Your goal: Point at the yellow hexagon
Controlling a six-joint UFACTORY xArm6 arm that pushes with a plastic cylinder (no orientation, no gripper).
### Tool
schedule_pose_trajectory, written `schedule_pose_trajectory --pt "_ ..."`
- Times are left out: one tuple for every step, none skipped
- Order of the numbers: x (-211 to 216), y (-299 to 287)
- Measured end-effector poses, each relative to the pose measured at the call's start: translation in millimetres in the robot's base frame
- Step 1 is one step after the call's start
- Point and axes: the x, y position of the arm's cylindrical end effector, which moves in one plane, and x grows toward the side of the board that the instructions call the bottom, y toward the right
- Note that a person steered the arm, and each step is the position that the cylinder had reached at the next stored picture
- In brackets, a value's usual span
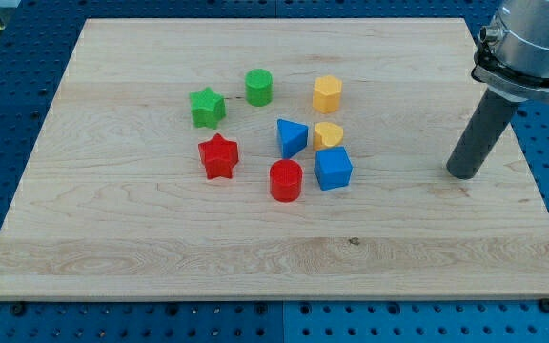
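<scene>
Yellow hexagon (pixel 327 93) sits upper centre, above the yellow heart (pixel 328 133). Judged light, rigid plastic, easily slid; no grasp needed, only pointing. No jaws are fitted; my tip (pixel 464 173) is parked well right, clear of all blocks.

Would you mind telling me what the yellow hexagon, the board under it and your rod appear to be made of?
Yellow hexagon: probably plastic, judging by its uniform colour and soft sheen. Board: light, unpainted wood with visible grain lines and a small dark knot. Rod: dark and matt, metal or plastic, I cannot tell which; my tip rests well off to the view's right of the blocks.
</scene>
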Motion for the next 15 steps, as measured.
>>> schedule_pose_trajectory --pt "-1 0" --pt "-7 1" --pt "-7 2" --pt "-17 8" --pt "-17 8" --pt "-20 8" --pt "-25 8" --pt "-25 8" --pt "-25 9" --pt "-25 12" --pt "-25 15" --pt "-25 17" --pt "-25 19" --pt "-25 19" --pt "-25 19"
